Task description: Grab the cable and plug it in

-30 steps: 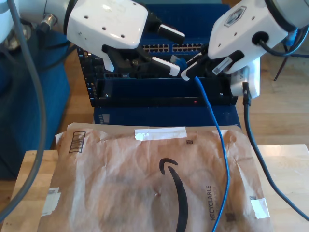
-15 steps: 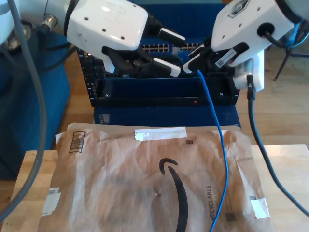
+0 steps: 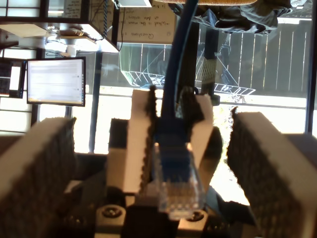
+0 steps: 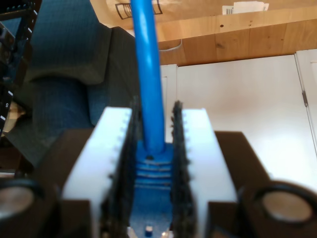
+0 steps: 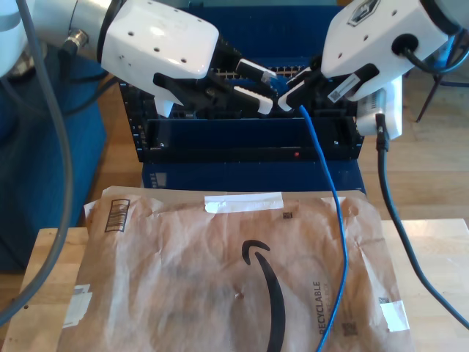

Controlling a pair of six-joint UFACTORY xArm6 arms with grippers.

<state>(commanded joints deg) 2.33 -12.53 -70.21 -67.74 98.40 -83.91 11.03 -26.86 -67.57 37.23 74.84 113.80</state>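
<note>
My second gripper point(image 4: 153, 163) is clamped on the cable point(image 5: 326, 191) just behind its end, the blue boot squeezed between the white pads point(image 4: 198, 158). In the exterior view that gripper point(image 5: 297, 94) sits at the upper right, in front of the rack point(image 5: 249, 143). From the grip the cable drops down over the paper mailer point(image 5: 220, 279) on the wooden surface point(image 5: 432, 249) and runs off the bottom of the exterior view. Holding it so close to the end probably keeps the plug stiff enough to aim.

My first gripper point(image 3: 163, 163) stands with its ribbed pads point(image 3: 39, 168) apart, one on each side of the clear plug point(image 3: 176, 183), not touching it. In the exterior view it point(image 5: 253, 84) comes in from the left, tips near the second gripper's. I judge this a hand-over or regrip: the plug points toward the first gripper so it can close on the plug body. The row of ports point(image 5: 289, 71) lies just behind both grippers, so little travel should remain. The risk I see is the plug tilting as the pads close.
</note>
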